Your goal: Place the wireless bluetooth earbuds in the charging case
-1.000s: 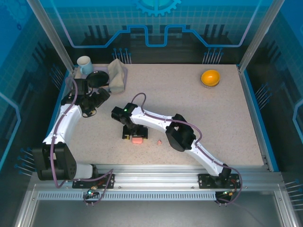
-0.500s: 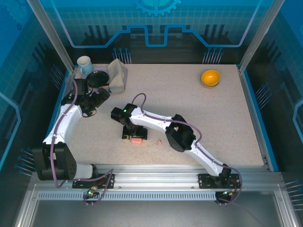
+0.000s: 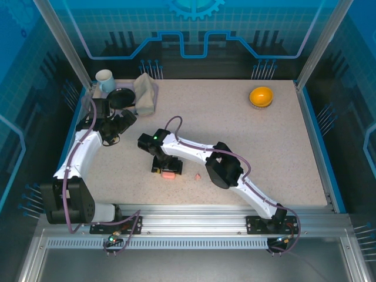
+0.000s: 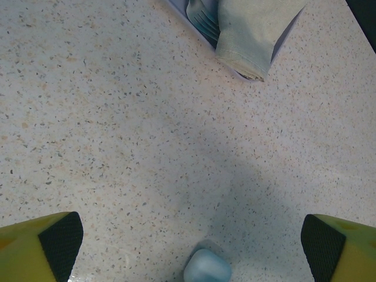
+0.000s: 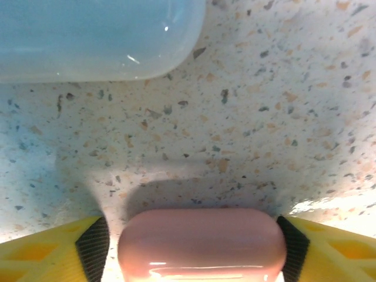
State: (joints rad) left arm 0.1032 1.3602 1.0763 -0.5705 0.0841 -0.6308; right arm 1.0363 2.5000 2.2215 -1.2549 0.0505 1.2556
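Note:
A salmon-pink pebble-shaped charging case lies on the speckled table between my right gripper's black pads, which press close on both of its ends. From above, that case sits under the right gripper. A pale blue case lies just beyond it. One tiny pink earbud rests on the table to the right of the case. My left gripper hangs wide open over bare table, with a pale rounded case low between its fingers and untouched.
Back left holds a light blue mug, a black dish and a folded beige cloth, whose edge shows ahead of the left gripper. An orange bowl sits at the back right.
The right gripper's jaws have narrowed onto the pink case and the wrist has edged slightly left. The left arm has not moved.

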